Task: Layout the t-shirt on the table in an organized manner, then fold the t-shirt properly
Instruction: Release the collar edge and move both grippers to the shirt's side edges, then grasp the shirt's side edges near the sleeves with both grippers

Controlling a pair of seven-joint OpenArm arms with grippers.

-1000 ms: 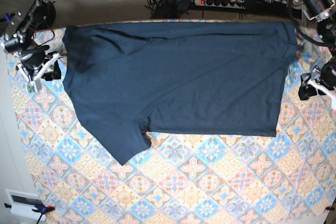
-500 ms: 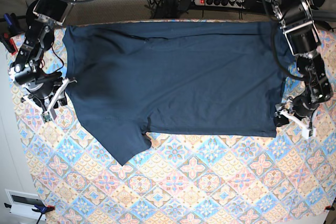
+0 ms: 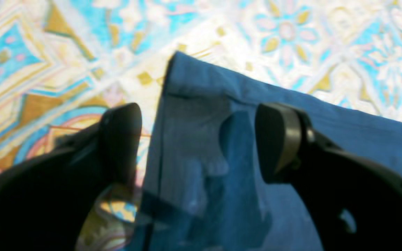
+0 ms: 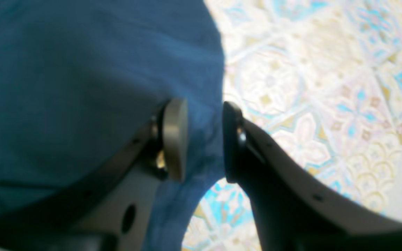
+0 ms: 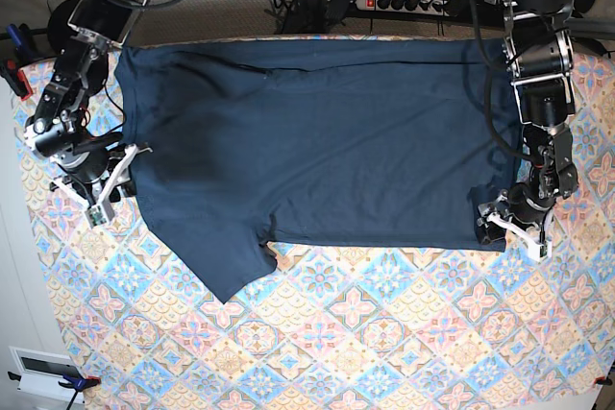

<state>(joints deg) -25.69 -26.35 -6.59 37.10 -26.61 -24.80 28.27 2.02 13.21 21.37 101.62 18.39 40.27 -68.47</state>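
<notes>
Straddling the t-shirt hem corner at five o'clock, the left gripper gapes wide while the right gripper, half-closed, brackets the nine-o'clock edge.

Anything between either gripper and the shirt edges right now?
Nothing visible. The left gripper stands open straddling the hem corner of the t-shirt. The right gripper brackets the shirt's edge near the sleeve, jaws partly apart. Only the shirt and the table cloth lie under both.
</notes>
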